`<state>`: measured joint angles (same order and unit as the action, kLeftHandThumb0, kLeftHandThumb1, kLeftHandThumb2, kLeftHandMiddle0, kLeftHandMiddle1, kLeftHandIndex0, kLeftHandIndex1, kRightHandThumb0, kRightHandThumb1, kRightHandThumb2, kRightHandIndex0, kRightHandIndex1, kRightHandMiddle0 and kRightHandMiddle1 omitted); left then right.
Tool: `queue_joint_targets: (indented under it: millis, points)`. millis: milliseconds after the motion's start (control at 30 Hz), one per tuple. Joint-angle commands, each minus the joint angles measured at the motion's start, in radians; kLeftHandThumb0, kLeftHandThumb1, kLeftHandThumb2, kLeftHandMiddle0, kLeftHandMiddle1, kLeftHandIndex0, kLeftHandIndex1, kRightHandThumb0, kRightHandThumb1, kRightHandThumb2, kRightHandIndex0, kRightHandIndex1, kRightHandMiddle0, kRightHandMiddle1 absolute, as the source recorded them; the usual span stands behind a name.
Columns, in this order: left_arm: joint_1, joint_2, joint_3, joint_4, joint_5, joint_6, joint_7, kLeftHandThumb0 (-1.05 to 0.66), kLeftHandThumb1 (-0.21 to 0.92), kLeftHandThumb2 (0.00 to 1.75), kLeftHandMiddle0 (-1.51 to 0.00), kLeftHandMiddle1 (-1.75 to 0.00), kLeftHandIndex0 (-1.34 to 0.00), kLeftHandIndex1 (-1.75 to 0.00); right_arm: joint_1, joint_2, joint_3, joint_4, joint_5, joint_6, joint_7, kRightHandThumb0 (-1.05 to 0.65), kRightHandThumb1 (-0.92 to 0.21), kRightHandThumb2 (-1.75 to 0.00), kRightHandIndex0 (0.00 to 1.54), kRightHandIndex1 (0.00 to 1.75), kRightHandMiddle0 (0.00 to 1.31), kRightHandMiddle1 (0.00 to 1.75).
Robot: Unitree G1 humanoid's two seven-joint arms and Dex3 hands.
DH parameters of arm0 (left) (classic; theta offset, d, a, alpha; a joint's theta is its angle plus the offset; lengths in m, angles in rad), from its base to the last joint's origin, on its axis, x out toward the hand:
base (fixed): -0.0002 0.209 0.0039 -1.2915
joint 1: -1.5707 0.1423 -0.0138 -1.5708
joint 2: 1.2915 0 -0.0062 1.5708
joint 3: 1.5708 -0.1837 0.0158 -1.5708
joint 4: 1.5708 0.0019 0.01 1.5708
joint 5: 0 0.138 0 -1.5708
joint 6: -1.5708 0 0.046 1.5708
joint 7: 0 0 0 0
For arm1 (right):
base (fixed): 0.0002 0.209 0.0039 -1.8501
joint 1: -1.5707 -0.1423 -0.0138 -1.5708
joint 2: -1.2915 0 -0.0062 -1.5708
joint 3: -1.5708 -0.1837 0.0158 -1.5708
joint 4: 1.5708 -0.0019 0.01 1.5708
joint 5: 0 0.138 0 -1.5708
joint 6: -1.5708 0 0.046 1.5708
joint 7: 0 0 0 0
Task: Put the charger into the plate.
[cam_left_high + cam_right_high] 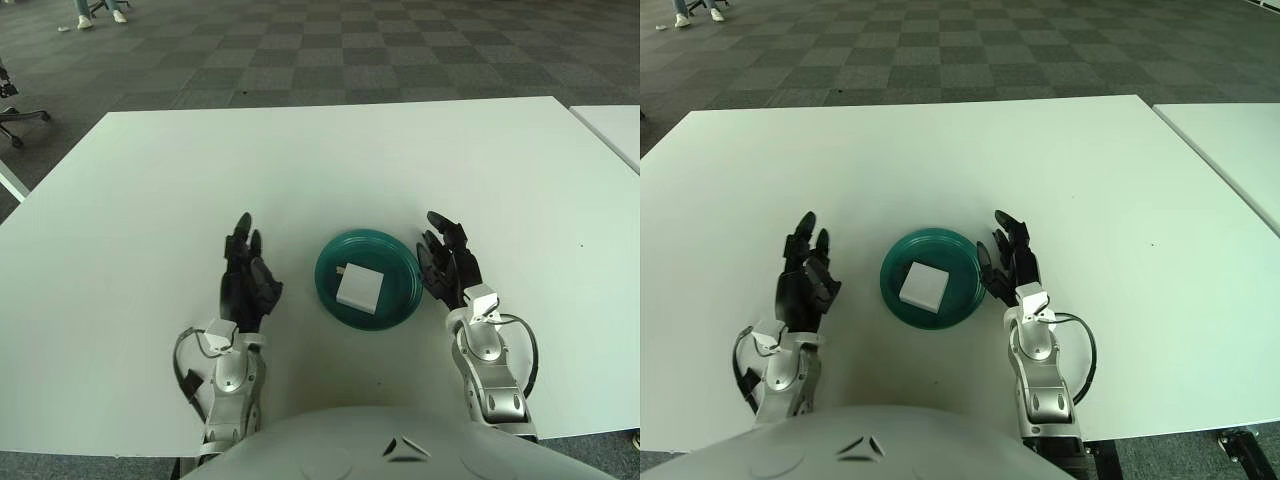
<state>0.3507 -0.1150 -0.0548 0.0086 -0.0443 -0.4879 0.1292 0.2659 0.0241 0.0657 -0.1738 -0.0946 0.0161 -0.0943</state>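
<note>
A white square charger (359,288) lies flat inside the dark green plate (396,262) near the table's front middle. My left hand (246,275) is to the left of the plate, clear of it, fingers spread and pointing away, holding nothing. My right hand (447,262) shows just right of the plate's rim with its fingers relaxed and empty. In the right eye view the charger (923,283) sits in the plate (958,262) between the left hand (807,276) and the right hand (1011,264).
The white table (330,170) stretches far beyond the plate. A second white table (612,125) edges in at the right. Dark checkered carpet (330,50) lies beyond, with an office chair base (15,115) at far left.
</note>
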Motion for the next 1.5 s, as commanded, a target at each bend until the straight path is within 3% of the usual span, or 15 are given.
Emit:
queue_joint_targets:
  millis: [0, 200, 733, 967, 1467]
  points:
    - [-0.007, -0.019, 0.007, 0.011, 0.04, 0.02, 0.027, -0.95, 0.92, 0.99, -0.25, -0.01, 0.0, -0.64, 0.015, -0.004, -0.011, 0.007, 0.01, 0.031, 0.008, -0.65, -0.92, -0.6, 0.3, 0.0, 0.0, 0.62]
    - [0.018, -0.008, 0.003, -0.012, 0.072, 0.066, 0.033, -0.95, 0.92, 1.02, -0.23, 0.0, 0.0, -0.68, 0.015, -0.009, -0.021, 0.003, 0.016, 0.034, 0.017, -0.65, -0.92, -0.6, 0.3, 0.0, 0.0, 0.62]
    - [0.076, 0.024, -0.018, -0.086, 0.092, 0.214, -0.018, -0.93, 0.92, 0.98, -0.15, -0.01, 0.0, -0.59, 0.01, -0.006, -0.029, 0.004, 0.015, 0.037, 0.026, -0.65, -0.92, -0.6, 0.3, 0.0, 0.0, 0.62]
    - [0.037, 0.043, -0.001, 0.059, 0.088, 0.154, -0.033, -0.95, 0.92, 1.01, -0.13, 0.0, 0.0, -0.61, 0.015, 0.0, -0.022, -0.001, 0.008, 0.038, 0.022, -0.65, -0.92, -0.6, 0.3, 0.0, 0.0, 0.62]
    - [0.042, 0.058, 0.001, 0.093, 0.072, 0.104, -0.071, -1.01, 0.92, 1.11, -0.11, -0.01, 0.0, -0.51, 0.029, 0.014, -0.001, -0.009, -0.007, 0.036, 0.009, -0.65, -0.92, -0.6, 0.3, 0.0, 0.0, 0.62]
